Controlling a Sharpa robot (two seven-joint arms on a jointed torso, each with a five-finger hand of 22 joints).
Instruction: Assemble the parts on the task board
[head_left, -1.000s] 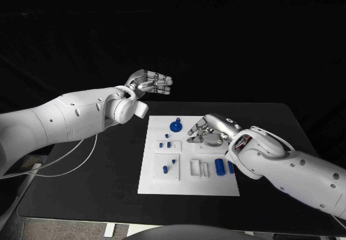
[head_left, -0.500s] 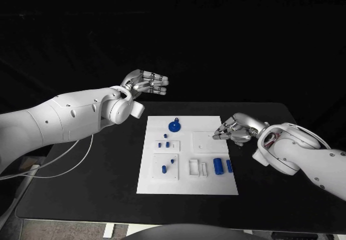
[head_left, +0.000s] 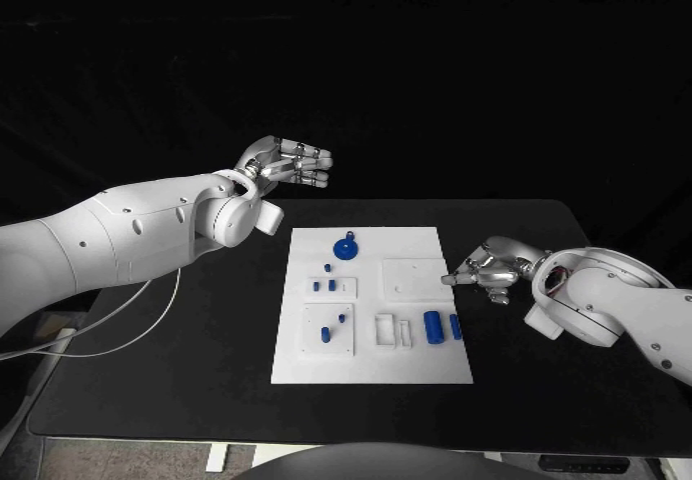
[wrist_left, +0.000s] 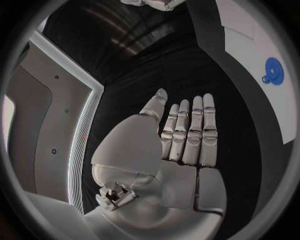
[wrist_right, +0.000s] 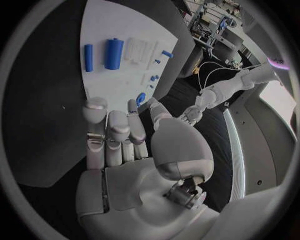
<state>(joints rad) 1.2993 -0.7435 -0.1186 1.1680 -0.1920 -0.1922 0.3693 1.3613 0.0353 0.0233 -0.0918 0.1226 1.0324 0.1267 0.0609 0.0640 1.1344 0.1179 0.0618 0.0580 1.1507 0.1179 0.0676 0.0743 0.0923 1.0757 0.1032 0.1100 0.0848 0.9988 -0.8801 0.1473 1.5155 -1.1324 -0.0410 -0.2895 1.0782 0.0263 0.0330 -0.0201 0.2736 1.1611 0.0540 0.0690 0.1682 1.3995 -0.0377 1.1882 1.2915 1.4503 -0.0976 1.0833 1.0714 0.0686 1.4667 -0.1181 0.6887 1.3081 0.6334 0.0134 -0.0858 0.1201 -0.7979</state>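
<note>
The white task board (head_left: 372, 362) lies in the middle of the black table. On it are a round blue part with a tab (head_left: 346, 247), several small blue pegs (head_left: 329, 286), a thick blue cylinder (head_left: 433, 327) and a slimmer one (head_left: 456, 326). My right hand (head_left: 488, 268) hovers just past the board's right edge, fingers loosely out and holding nothing. In the right wrist view the thick cylinder (wrist_right: 113, 53) and the slimmer one (wrist_right: 89, 57) lie beyond its fingers (wrist_right: 107, 135). My left hand (head_left: 289, 162) is raised beyond the board's far left corner, empty; its fingers (wrist_left: 190, 132) lie straight, side by side.
A raised white square plate (head_left: 411, 278) and two small white blocks (head_left: 395, 332) also sit on the board. Bare black tabletop (head_left: 534, 370) runs along both sides of the board. A white cable (head_left: 144, 315) hangs under my left arm.
My right hand has drawn back from over the board's rectangular plate to the right, off the board's edge. My left hand has stayed raised, almost where it was.
</note>
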